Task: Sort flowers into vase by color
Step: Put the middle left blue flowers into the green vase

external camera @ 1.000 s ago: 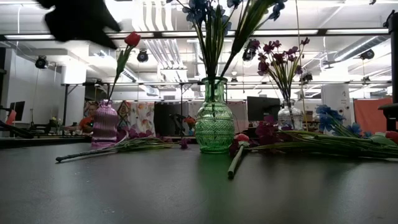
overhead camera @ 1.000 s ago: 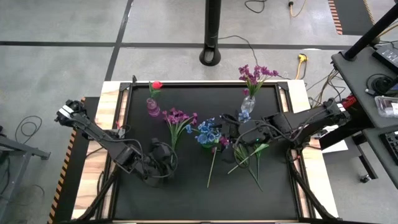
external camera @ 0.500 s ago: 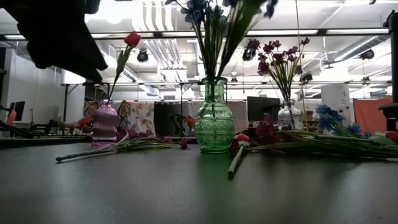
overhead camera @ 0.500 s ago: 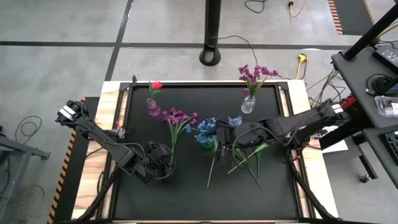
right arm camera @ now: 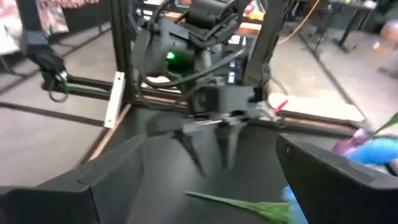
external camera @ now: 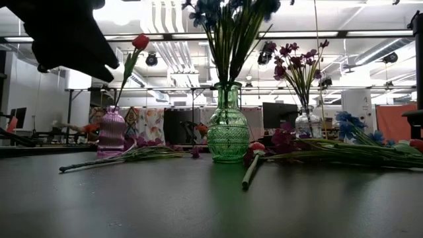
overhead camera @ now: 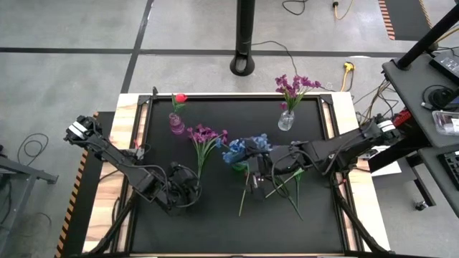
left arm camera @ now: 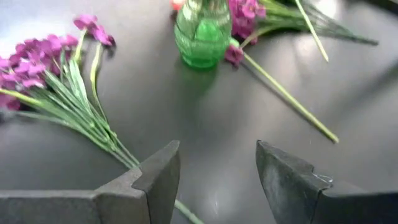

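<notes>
Since the earlier frame, the right tool (overhead camera: 252,166) has travelled leftward over the green vase (external camera: 228,125), where the blue flowers (overhead camera: 244,147) now stand; its fingers are spread and empty. Left tool (overhead camera: 188,188), also released, sits near the purple spray (overhead camera: 204,140), whose stem runs lengthwise toward it, making the left arm nearer.

Robot lab: ceiling ducts (external camera: 165,26), monitors (external camera: 277,114)
</notes>
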Robot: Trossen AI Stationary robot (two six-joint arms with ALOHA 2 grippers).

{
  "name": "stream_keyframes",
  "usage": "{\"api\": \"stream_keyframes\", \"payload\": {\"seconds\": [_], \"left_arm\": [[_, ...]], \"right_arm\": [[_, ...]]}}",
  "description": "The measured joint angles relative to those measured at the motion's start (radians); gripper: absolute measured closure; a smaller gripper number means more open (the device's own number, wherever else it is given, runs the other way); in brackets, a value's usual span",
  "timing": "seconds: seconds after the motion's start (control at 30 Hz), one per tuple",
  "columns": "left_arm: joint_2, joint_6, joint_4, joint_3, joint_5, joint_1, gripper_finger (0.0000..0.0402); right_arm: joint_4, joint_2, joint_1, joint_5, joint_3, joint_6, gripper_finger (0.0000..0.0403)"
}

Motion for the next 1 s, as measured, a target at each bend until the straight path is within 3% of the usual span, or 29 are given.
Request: {"api": "stream_keyframes", "payload": {"seconds": [0.5, 0.73, 1.0], "left_arm": [[0.000, 0.003, 0.034, 0.000, -0.130, 0.000, 0.0210], [0.000, 0.004, 0.033, 0.000, -0.173, 0.000, 0.0210], [0.000, 0.011, 0.032, 0.000, -0.220, 0.000, 0.0210]], "right_arm": [[-0.121, -0.025, -0.056, 0.011, 0.002, 0.113, 0.0055], [-0.140, -0.022, -0.043, 0.005, 0.002, -0.065, 0.0055], [-0.133, -0.026, -0.052, 0.001, 0.024, 0.119, 0.0055]]}}
